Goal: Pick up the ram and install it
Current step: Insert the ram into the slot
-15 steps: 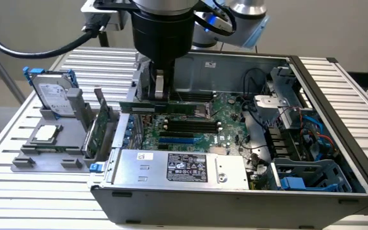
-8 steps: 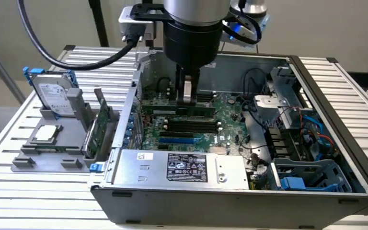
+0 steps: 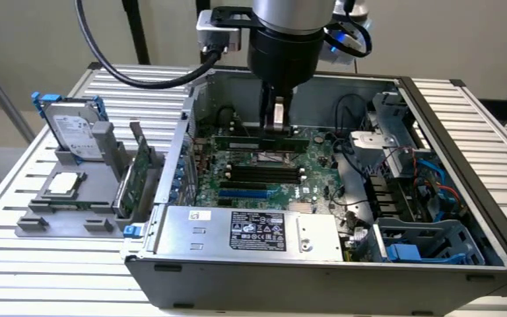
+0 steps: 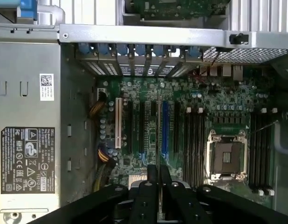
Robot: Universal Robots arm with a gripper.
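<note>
Down inside the PC case (image 3: 451,115), over the motherboard (image 3: 319,162): got the claw (image 3: 276,129) pinched onto the ram (image 3: 236,140) mid-length, top edge. Seems light, stiff, fragile; best gripped by edges, not chips.

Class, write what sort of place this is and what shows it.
Probably a robotics lab bench for PC assembly: an open computer case on a slatted metal table, a parts fixture, and the gripper holding the ram.
</note>
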